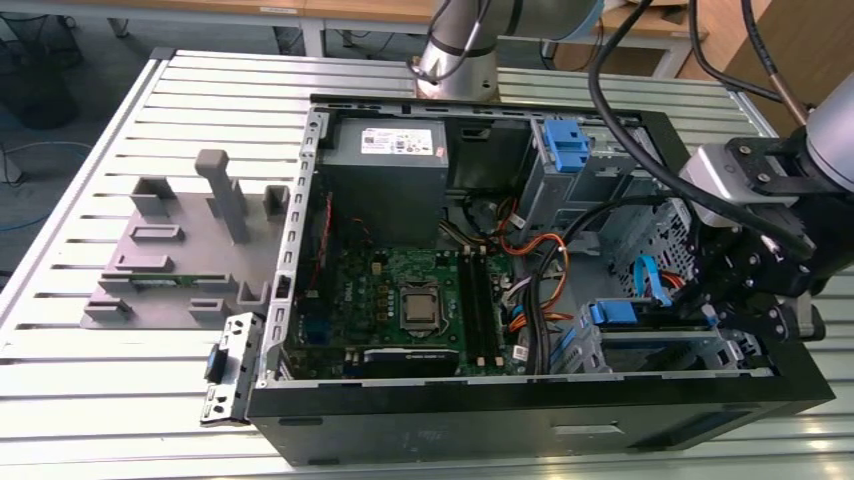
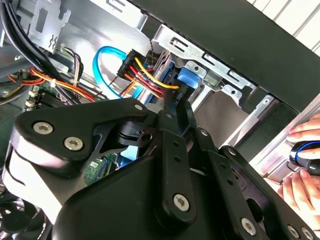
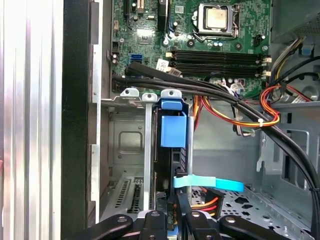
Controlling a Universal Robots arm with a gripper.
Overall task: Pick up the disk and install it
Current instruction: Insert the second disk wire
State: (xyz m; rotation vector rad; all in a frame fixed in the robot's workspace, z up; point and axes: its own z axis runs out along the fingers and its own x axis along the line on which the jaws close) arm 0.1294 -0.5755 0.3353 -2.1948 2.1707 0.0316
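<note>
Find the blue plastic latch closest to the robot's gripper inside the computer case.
It is the lower blue latch, on the drive cage beside the gripper at the exterior view's right. The other blue latch sits farther back, near the grey power box.

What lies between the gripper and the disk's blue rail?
A light blue flat cable crosses between the gripper and the disk, in the first wrist view.

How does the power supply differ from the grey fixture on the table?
The power supply sits inside the case, the fixture outside it on the table. The power supply is a closed box with a white sticker; the fixture is a flat base with upright posts. Both are grey.
</note>
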